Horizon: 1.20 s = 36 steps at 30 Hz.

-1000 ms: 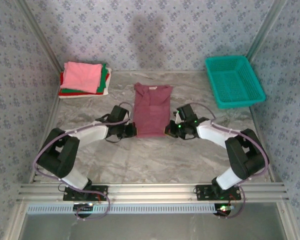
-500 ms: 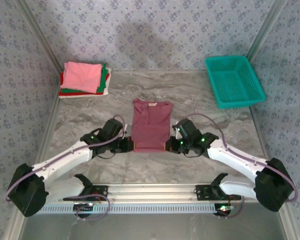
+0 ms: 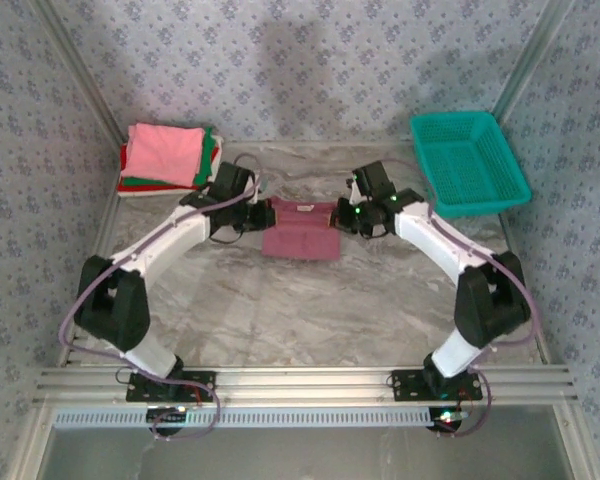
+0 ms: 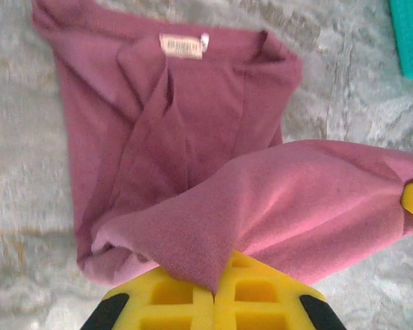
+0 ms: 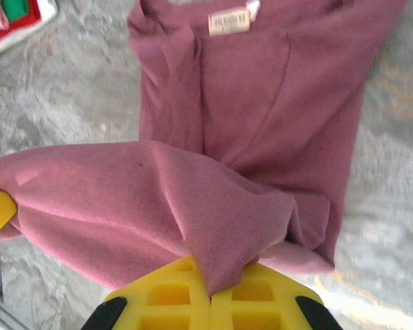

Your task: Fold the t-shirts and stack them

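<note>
Overhead, a grey marbled table (image 3: 280,310) sits boxed in by blue floral-papered walls (image 3: 310,70). Near its far edge, midway across, lies the maroon t-shirt (image 3: 300,232), its lower part doubled over. The left gripper (image 4: 213,297) and right gripper (image 5: 210,297) each pinch that raised fold tight. The folded t-shirts (image 3: 168,157) occupy the far left corner, a teal basket (image 3: 468,160) the far right.

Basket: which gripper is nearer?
Right. The right gripper grips the shirt on its basket side; the left gripper grips the far side, by the stack.
</note>
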Available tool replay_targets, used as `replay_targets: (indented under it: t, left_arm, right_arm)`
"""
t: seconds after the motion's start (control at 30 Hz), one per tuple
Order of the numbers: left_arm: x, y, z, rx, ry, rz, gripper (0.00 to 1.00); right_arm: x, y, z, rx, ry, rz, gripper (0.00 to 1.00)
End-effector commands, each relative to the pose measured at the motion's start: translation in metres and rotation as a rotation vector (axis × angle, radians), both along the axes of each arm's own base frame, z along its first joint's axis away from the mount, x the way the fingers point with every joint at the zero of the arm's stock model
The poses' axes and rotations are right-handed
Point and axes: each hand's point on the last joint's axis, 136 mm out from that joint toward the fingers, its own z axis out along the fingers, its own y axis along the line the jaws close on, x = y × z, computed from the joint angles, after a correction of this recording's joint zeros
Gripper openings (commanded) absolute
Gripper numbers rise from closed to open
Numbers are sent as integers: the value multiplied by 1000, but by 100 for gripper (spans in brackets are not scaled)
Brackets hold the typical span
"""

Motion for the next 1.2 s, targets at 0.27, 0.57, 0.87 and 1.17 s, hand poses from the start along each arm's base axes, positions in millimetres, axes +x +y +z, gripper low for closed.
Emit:
replay_targets:
  t: [0.27, 0.57, 0.87, 1.17]
  left_arm:
    - [128, 9, -16, 119, -42, -17, 54]
    - [110, -10, 35, 73, -259, 21, 44]
    - [73, -27, -65, -79, -165, -40, 22]
    - [68, -8, -121, -83, -45, 40, 22]
  right_arm:
    - [108, -9, -17, -1, 5, -36, 44]
    - [95, 15, 32, 64, -163, 56, 32]
    - [70, 33, -74, 111, -29, 39, 0]
    - [69, 21, -145, 84, 87, -34, 0]
